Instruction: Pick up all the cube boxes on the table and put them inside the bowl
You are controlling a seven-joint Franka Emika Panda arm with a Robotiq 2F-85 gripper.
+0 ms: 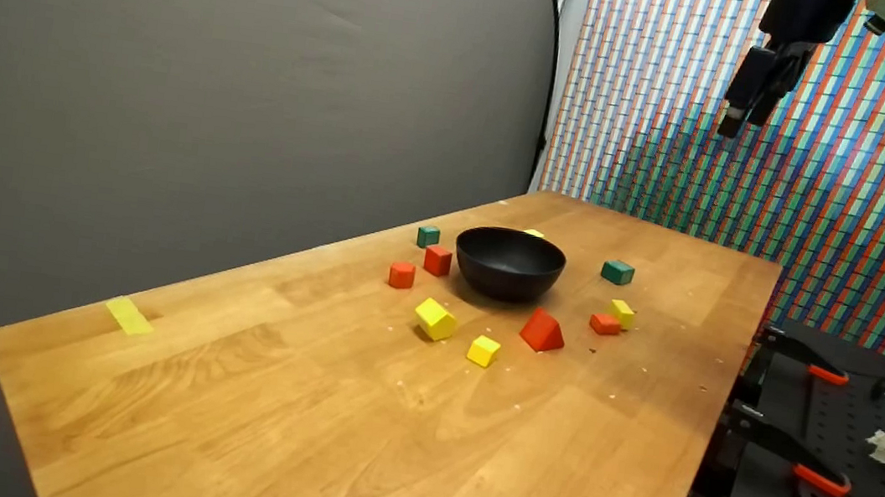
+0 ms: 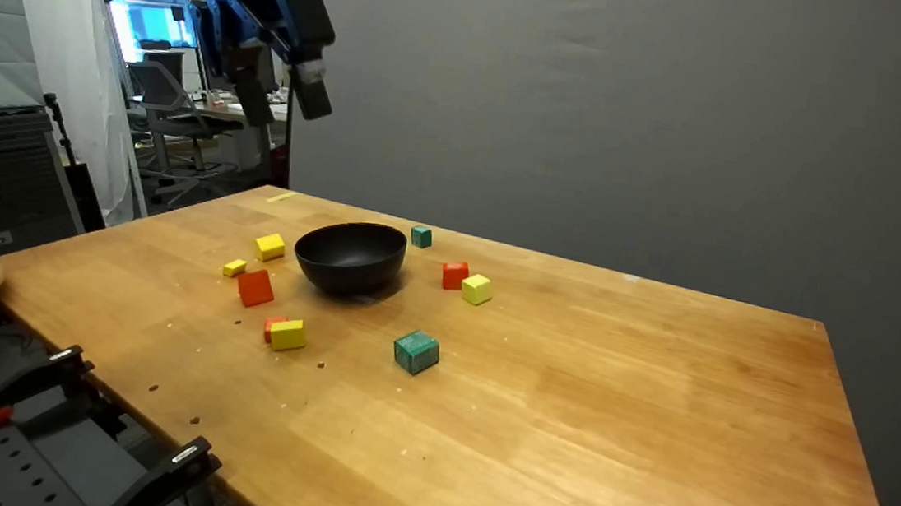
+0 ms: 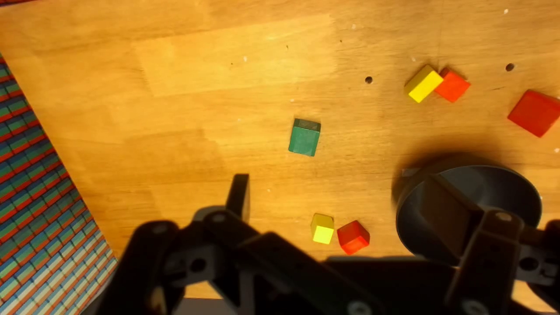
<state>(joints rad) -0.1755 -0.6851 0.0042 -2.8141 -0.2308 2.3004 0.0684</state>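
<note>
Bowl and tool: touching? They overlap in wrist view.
Apart. In both exterior views the tool hangs high, well clear of the bowl, with a plain gap between; the wrist overlap is only line of sight.

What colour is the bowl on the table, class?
The bowl is plain black, which shows best in an exterior view.

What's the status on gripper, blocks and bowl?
Gripper open above the table, holding nothing. Blocks scattered around the black bowl, none visible inside. Possible snag: one yellow block close beside a red one.
</note>
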